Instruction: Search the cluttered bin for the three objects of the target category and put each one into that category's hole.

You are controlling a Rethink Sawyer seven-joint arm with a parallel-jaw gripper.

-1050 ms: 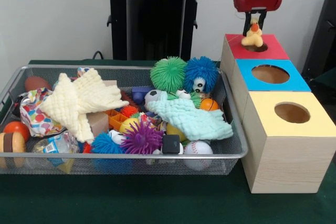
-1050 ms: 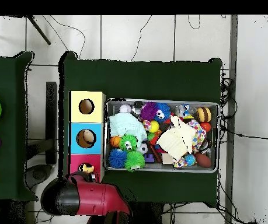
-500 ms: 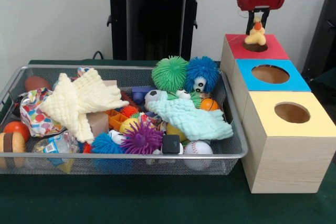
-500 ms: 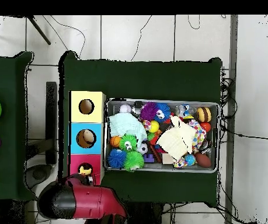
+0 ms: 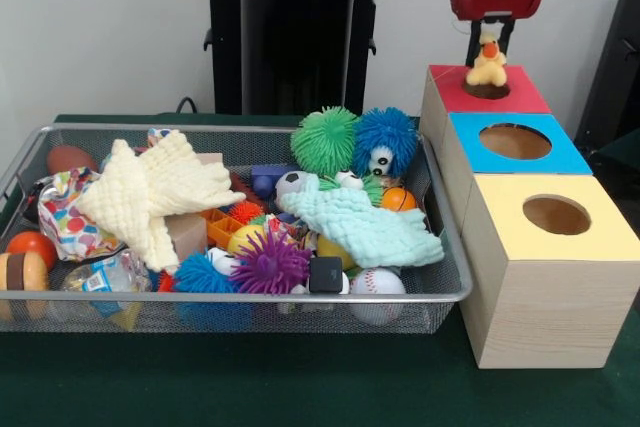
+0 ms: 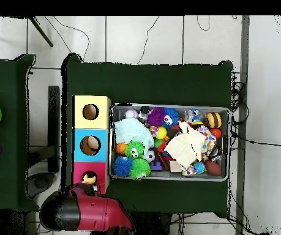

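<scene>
Hand point(image 5: 489, 42) hung over the red box point(image 5: 505, 95), at the 1 o'clock corner of the front view, pinching a small yellow duck point(image 5: 487, 65) by its head. Duck dangled directly above the red box's hole point(image 5: 487, 90), its underside at or just touching the rim; contact could not be judged. In the overhead view the duck point(image 6: 89, 179) sat over that hole at about 8 o'clock, arm housing just below it. Step in hand, by my reading: the drop-off of one target toy into its category's hole. Next move would call for the fingers to part while the duck stayed centred, perhaps after a slight descent, since the toy looked nearly as wide as the opening and might hang on the edge. Blue box point(image 5: 516, 141) and yellow box point(image 5: 556, 216) stood in a row beside the red one, touching, with holes open. Bin point(image 5: 449, 292) lay at 9 o'clock from the boxes on the green worktop point(image 5: 300, 377), crowded with spiky balls, cloths and small toys. How many targets remained in there could not be told.
</scene>
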